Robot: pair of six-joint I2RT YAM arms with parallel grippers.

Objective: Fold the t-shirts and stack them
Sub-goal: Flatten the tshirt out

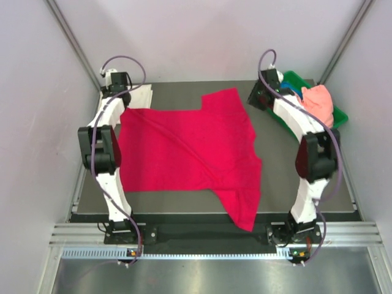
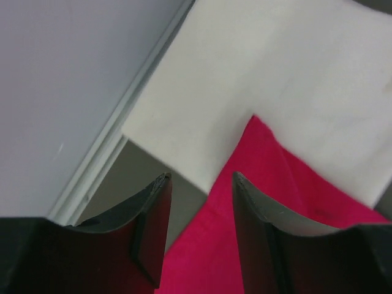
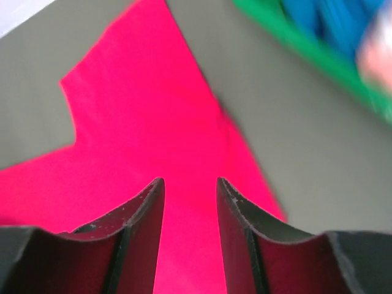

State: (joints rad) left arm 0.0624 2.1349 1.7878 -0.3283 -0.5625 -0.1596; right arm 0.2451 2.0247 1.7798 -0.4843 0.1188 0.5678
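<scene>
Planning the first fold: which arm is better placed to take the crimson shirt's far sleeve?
Right, likely: the right arm has open jaws beside the far sleeve; the left arm is at the opposite far corner of the crimson shirt, by the white shirt.

The side wall (image 2: 61, 92) crowds my left gripper (image 2: 201, 184) at ten o'clock, and the folded white t-shirt (image 2: 275, 79) lies at twelve. For my right gripper (image 3: 190, 184), the green bin (image 3: 288, 37) bars one o'clock, while bare table (image 3: 306, 153) lies open at three. Below, the flat crimson t-shirt (image 3: 141, 122) leaves passage overhead.
</scene>
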